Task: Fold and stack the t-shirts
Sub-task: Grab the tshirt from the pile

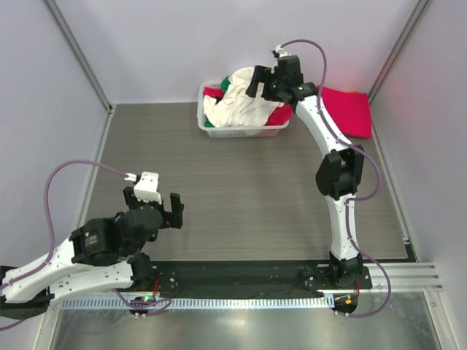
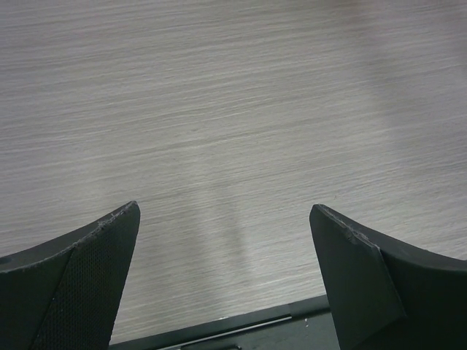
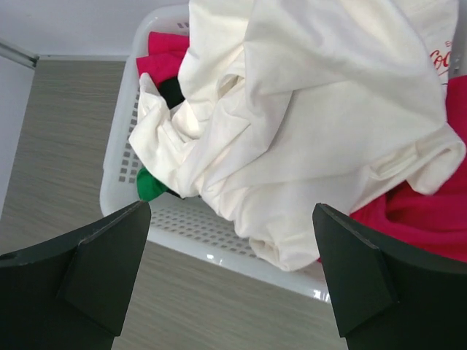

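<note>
Near the left end of the near edge, your left gripper (image 1: 153, 208) hangs over bare table (image 1: 241, 189), jaws spread wide and holding nothing. Keep it clear until cloth reaches the middle.

At the far edge, mid-table, the basket (image 1: 211, 132) holds a heap. The cream shirt (image 3: 306, 109) lies on top and spills over the rim, with a pink shirt (image 3: 416, 211), a green shirt (image 3: 149, 186) and a black shirt (image 3: 171, 91) under it.

Your right gripper (image 3: 233, 211) is above that heap, released and wide, gripping nothing. Drop onto one raised cream fold, pinch only that cloth, and lift straight up so the others do not snag and follow.

By the far right corner a flat shirt (image 1: 349, 109), crimson, lies on the table just beside the basket.
</note>
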{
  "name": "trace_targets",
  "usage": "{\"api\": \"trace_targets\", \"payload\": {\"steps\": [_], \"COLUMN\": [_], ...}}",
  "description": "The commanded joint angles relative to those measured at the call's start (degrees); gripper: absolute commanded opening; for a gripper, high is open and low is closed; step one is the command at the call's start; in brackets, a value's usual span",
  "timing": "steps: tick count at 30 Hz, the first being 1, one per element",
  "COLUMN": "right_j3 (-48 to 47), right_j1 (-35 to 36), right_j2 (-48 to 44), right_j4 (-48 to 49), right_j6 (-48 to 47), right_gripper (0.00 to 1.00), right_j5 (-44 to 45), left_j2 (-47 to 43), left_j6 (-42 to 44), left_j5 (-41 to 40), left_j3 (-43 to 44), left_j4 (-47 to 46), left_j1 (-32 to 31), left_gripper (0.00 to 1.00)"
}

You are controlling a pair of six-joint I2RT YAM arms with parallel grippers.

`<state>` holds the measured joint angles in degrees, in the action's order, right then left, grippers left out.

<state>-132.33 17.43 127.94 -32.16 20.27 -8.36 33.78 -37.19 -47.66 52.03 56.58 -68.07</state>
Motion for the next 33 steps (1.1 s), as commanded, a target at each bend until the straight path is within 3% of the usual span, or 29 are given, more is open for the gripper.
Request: {"api": "trace_targets", "payload": {"steps": [1,6,14,18,22,23,25,26,33], "right_j3": [-4.16,-7.5,-14.44,-15.41,-15.76,-15.76,-15.94,-15.94,-18.57], "right_j1": [0.93,2.87,4.8,5.6,6.21,6.39,7.0,7.87,13.75], "right_j2": [2.83,8.72,18.39,21.64,21.74,21.39,19.82,19.2,8.92], "right_j4": [10.52,17.21,24.07,25.48,26.44,26.8,27.94,28.38,30.76], "right_j6": [-0.32,-2.34,-1.82,-1.29,-0.58,-1.28,-2.42,-3.91,-9.11], "right_gripper": [1.0,0.99,0.96,0.82,0.45,0.27,0.14,0.02,0.01], "right_j5": [3.16,13.08,17.67,19.17,19.35,19.35,19.52,19.7,16.37], "left_j2": [-0.21,-0.21,-1.52,-2.31,-2.84,-3.02,-3.11,-3.28,-3.46], "left_j6": [0.28,0.19,0.28,0.28,0.28,0.28,0.19,0.19,0.1], "left_j5": [-2.79,-1.74,-1.03,-0.95,-0.86,-0.86,-0.77,-0.86,-1.03], "left_j3": [0.44,0.27,0.09,0.0,-0.09,-0.09,-0.09,-0.09,0.0], "left_j4": [-2.88,-2.7,-2.96,-2.96,-3.05,-3.05,-2.96,-3.14,-2.88], "left_j1": [0.22,0.22,0.13,0.13,0.13,0.13,0.13,0.13,0.13], "left_gripper": [1.0,1.0,1.0,1.0,1.0,1.0,1.0,1.0,1.0]}}
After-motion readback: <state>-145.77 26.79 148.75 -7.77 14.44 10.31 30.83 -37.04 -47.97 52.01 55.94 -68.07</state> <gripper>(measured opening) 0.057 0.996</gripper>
